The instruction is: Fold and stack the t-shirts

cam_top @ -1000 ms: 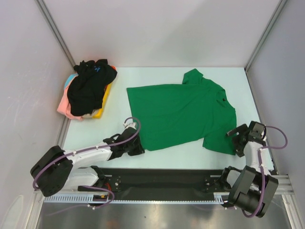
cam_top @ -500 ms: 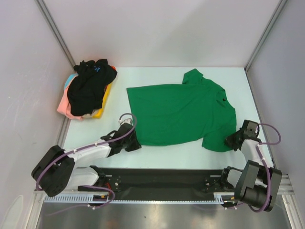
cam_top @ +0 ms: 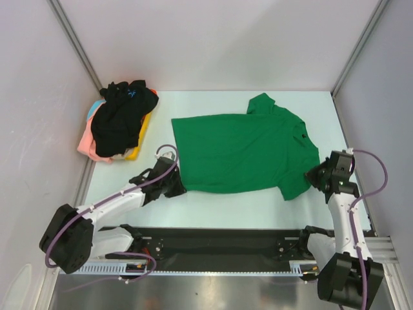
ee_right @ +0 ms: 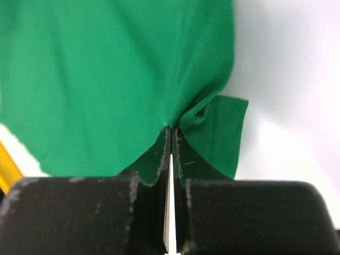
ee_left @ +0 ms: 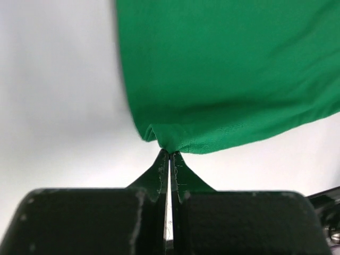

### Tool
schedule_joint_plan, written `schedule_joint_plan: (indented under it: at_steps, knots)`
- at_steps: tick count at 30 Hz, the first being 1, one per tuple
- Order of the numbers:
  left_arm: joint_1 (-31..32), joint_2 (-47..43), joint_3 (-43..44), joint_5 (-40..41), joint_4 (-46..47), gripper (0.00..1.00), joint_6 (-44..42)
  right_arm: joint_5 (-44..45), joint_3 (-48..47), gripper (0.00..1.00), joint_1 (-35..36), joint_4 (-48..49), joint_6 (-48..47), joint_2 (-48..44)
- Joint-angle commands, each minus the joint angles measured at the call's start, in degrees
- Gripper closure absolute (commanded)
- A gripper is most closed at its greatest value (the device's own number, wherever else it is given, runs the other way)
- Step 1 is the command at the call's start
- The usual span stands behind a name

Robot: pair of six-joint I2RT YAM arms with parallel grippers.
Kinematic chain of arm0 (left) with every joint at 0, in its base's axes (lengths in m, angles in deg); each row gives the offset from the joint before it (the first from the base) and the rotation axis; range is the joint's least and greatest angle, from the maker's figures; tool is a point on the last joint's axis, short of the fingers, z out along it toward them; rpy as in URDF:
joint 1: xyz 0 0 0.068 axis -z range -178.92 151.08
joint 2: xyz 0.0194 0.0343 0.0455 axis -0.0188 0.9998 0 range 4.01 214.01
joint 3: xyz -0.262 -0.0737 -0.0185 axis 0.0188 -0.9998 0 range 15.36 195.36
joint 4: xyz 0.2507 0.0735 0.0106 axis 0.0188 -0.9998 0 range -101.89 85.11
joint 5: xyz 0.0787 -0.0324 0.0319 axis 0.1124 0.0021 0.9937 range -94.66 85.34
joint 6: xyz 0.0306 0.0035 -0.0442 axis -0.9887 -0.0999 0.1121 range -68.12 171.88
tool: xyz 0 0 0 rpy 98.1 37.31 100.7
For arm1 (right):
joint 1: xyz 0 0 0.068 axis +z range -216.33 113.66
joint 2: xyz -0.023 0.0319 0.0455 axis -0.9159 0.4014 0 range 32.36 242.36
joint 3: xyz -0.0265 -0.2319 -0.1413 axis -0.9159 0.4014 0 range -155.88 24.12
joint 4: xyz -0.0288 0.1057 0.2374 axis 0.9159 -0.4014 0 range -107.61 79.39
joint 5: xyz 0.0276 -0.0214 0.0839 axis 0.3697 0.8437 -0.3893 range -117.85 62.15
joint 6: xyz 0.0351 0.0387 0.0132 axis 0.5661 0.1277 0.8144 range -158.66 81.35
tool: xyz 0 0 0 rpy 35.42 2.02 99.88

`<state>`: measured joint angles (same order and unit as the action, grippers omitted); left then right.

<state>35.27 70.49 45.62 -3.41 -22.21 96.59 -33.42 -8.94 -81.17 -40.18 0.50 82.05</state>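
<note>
One green shirt (cam_top: pixel 242 152) lies spread flat across the middle of the table (cam_top: pixel 213 210). Two grippers hold it. The left gripper (cam_top: pixel 180 187) is closed tight on its near left hem corner, and the right gripper (cam_top: pixel 312 175) is clamped on the cloth by the near right sleeve. At the far left corner, well apart from it, sits one heap. A black shirt (cam_top: pixel 119 123) with a small blue mark (cam_top: pixel 132 94) lies on top, and edges of three more show beneath: pink (cam_top: pixel 86 146), yellow (cam_top: pixel 136 152) and light blue (cam_top: pixel 95 106).
</note>
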Motion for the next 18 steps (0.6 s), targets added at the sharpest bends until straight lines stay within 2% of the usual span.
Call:
schedule_joint_plan:
  at_steps: [1, 5, 18]
  knots:
    - [-2.1, 2.4, 5.5, -0.8, -0.3, 0.99, -3.0, 2.5, -6.2, 1.00, 3.4, 1.9, 1.9, 4.2]
    - [-5.2, 6.3, 10.5, -4.5, -0.1, 1.00, -3.9, 2.0, -12.4, 1.00, 4.9, 6.5, 2.8, 11.6]
    - [-14.5, 19.6, 26.8, -4.8, -4.7, 1.00, -8.1, 4.8, -34.9, 1.00, 8.7, 10.0, 1.2, 36.9]
